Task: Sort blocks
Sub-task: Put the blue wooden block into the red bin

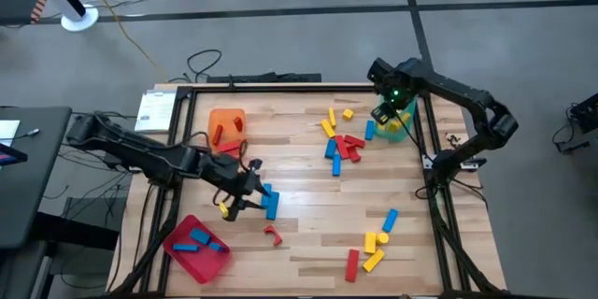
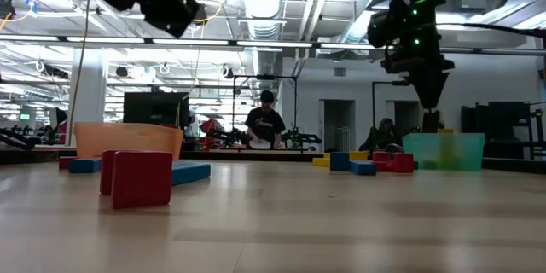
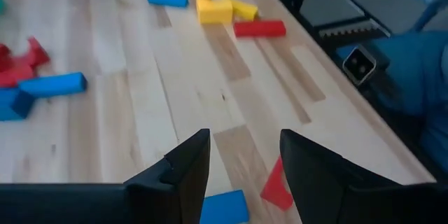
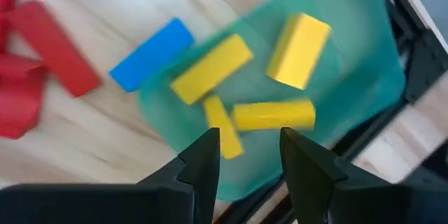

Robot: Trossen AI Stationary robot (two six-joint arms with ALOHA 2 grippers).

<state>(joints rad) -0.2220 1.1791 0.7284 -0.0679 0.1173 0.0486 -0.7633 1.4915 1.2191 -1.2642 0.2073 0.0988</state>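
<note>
Hovering over the green tray [image 4: 364, 77] at the desk's far right corner, your right gripper [image 4: 248, 157] stands open, empty, above four yellow blocks [image 4: 210, 68]; your left gripper [image 3: 241, 164] is open, empty too.

Table [image 1: 299, 196]: light wood planks, dark frame around it.
Orange tray [image 1: 226, 123]: near the table's far-left corner.
Red tray [image 1: 198, 248]: table's near-left corner.
Green tray [image 1: 396, 127]: table's far-right edge.
Person [image 2: 265, 124]: well behind the table.

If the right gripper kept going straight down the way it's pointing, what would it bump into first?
Probably the yellow blocks lying in the green tray. The right gripper hangs open right above them, holding nothing. How far down they are is hard to judge.
</note>
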